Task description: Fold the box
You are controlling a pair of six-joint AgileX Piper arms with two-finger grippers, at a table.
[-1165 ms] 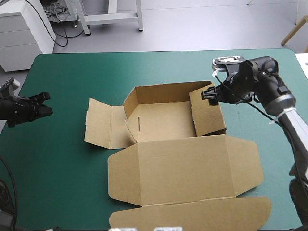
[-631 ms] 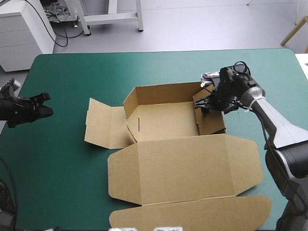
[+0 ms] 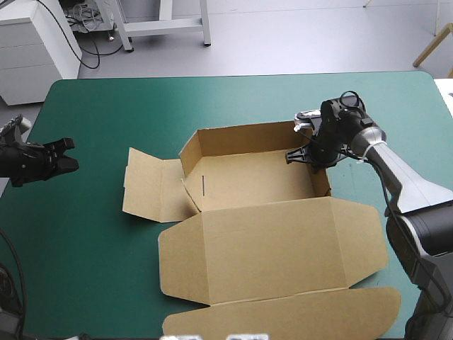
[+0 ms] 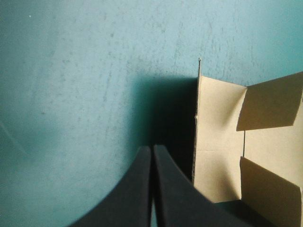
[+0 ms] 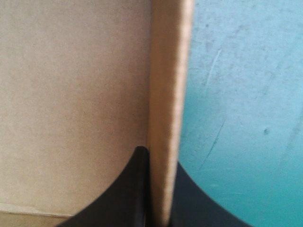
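The left gripper (image 4: 151, 149) has its black fingers pressed together in one pointed arch. Bare teal-green cover (image 4: 85, 71) lies ahead of them. The brown box (image 4: 220, 142), its flaps open, lies just beside them.

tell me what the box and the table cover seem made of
The box: brown cardboard, matte, judging by crisp creases and the thick wall edge in the right wrist view. The teal-green cover: a smooth, dull mat with faint scuffs, perhaps vinyl or rubber; the look leaves it open.

Brown on teal-green.
I see a plain brown box (image 3: 272, 244), teal-green cover (image 3: 99, 106), black left gripper (image 4: 152, 152) and right gripper (image 5: 158, 160).
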